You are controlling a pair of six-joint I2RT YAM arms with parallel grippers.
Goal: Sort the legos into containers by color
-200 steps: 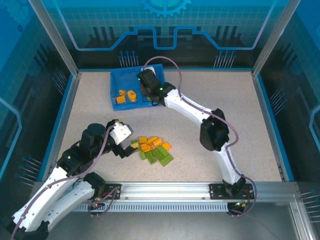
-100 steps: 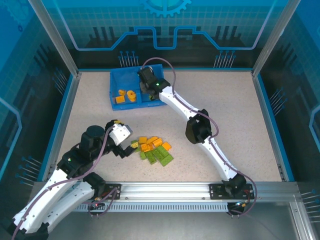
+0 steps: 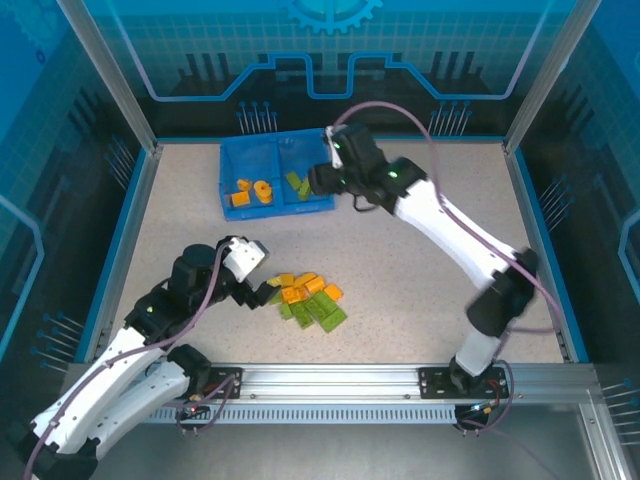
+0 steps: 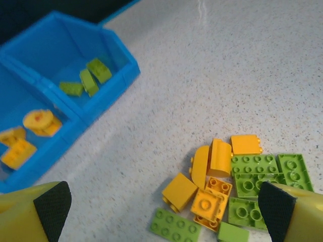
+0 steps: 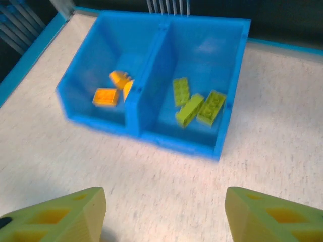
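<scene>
Legos (image 4: 222,186): light, rigid, slick plastic, not fragile. Best pinch is across the short flat sides of an edge brick; the curved orange ones will likely slip. They lie heaped on the surface just ahead of my left gripper (image 4: 164,214), jaws spread wide, empty. Right gripper (image 5: 169,217) hangs near the tray (image 5: 229,126), fingers apart, holding nothing; greens in its right compartment, oranges in the left.

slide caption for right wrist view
Open right gripper facing the blue tray, orange legos and green legos in separate compartments
</scene>
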